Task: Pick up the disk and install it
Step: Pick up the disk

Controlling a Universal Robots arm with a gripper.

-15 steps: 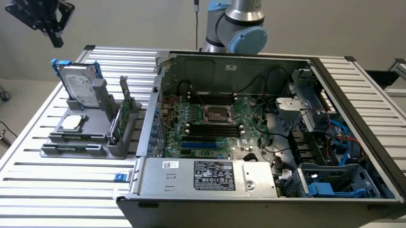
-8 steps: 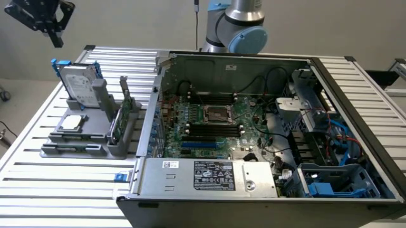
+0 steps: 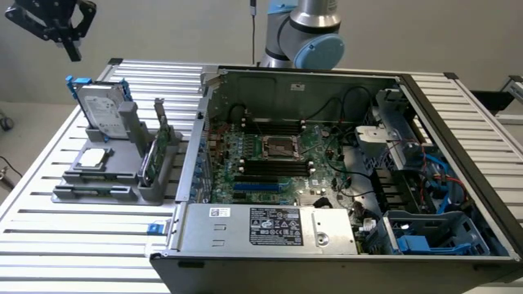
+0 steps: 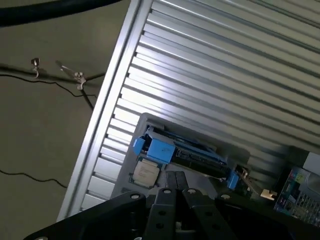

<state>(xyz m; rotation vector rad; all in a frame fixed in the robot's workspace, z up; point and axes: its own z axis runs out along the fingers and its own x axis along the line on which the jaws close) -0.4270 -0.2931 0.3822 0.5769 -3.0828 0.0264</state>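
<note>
Disk [image 3: 105, 110] standing on edge in the grey rack [image 3: 106, 184], in the slot at the rack's far end, leaning back a little, white label facing outward, blue frame showing along its top and side. Not yet picked up. Small square chip [image 3: 92, 158] flat on the rack's middle step, just in front of the disk. Green card [image 3: 159, 144] on edge along the rack's side, toward the exterior view's right. Rack itself resting on the slatted metal tabletop [image 3: 65, 245]. Open computer case [image 3: 193, 153] just beside the rack on that same side, lid off, circuit board and cabling exposed. Pincer [image 3: 72, 50] hanging high above the rack's far end, well apart from everything in it, clenched tight with fingers together, grasping nothing. Robot arm [image 3: 310, 30] well apart from the rack, toward the exterior view's right.

From the wrist, looking down on the rack [image 4: 150, 121]. Disk [image 4: 192, 151] viewed along its upper edge, blue frame with a blue tab at each end, seated in the rack. Chip [image 4: 145, 173] lying flat in the rack just beside the disk. Pincer [image 4: 175, 186] above the rack, fingers pressed together, empty, clear of the disk. Slatted tabletop [image 4: 225, 65] spreading out around the rack; bare floor [image 4: 35, 150] well apart from the rack, a thick black cable [image 4: 50, 11] crossing over it.
</note>
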